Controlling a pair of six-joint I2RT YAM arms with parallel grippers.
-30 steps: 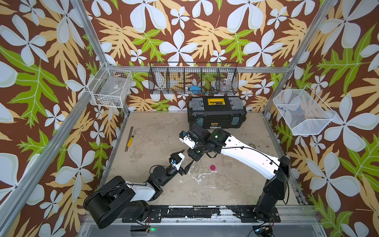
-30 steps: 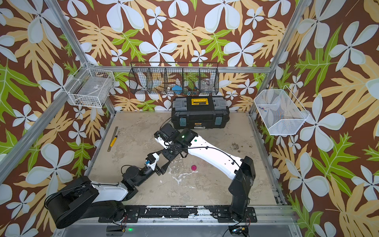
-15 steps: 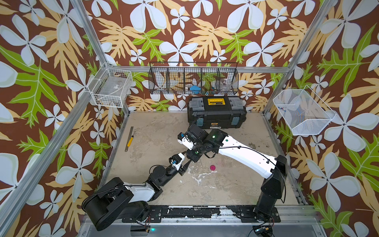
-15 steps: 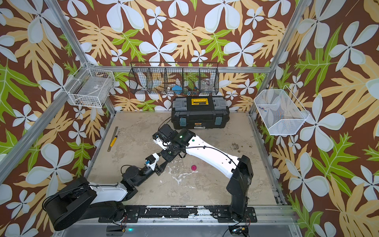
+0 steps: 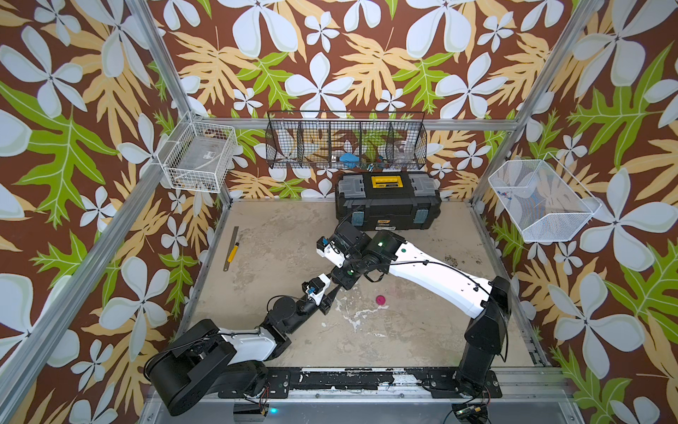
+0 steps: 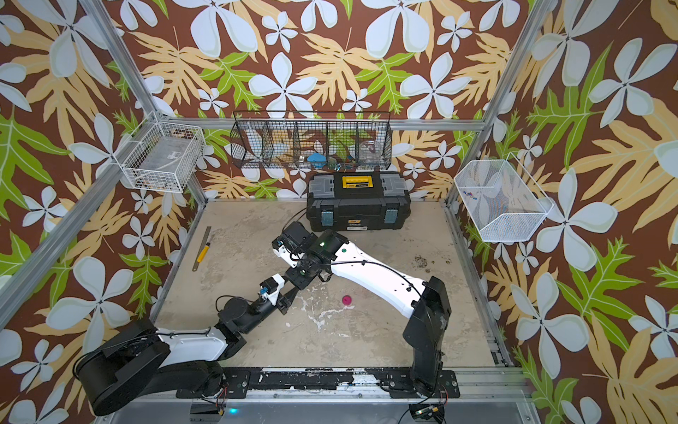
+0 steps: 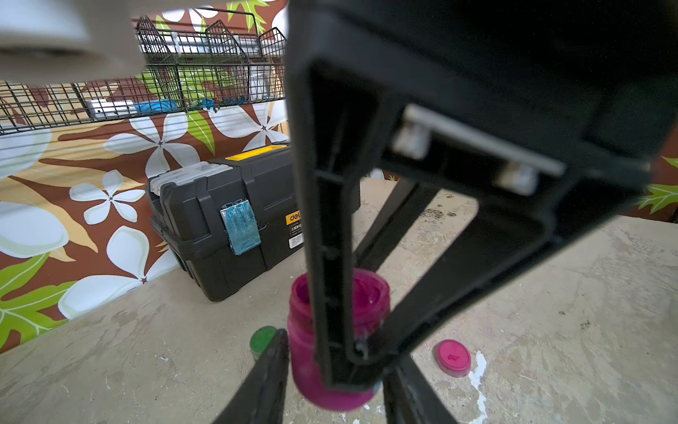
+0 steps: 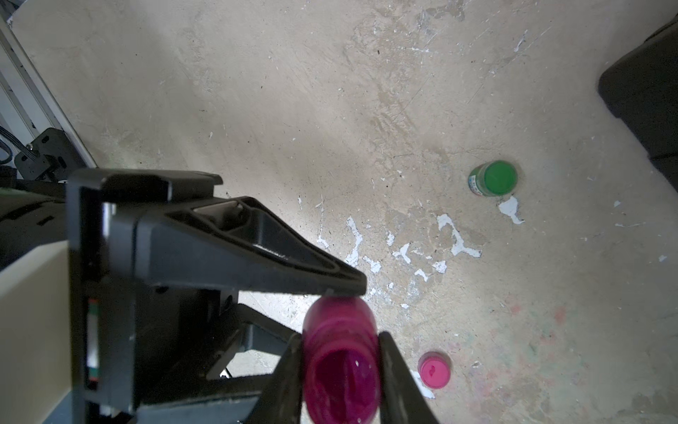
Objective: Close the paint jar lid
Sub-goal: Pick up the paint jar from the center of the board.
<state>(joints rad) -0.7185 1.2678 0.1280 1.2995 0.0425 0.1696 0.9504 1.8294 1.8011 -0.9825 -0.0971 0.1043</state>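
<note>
Beyond paint jar (image 7: 368,304), toolbox's (image 7: 205,227) orange label (image 7: 292,217) begins "de".

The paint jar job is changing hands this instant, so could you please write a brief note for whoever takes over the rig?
Right gripper: shut on the open pink paint jar.
Left gripper: fingers on either side of the jar's body, one against it; a firm clamp cannot be confirmed.
Pink lid: lying loose on the table, apart from the jar. A closed green jar stands further off.
Done: jar secured.
Left: fetch the lid, seat it on the jar and close it.
</note>
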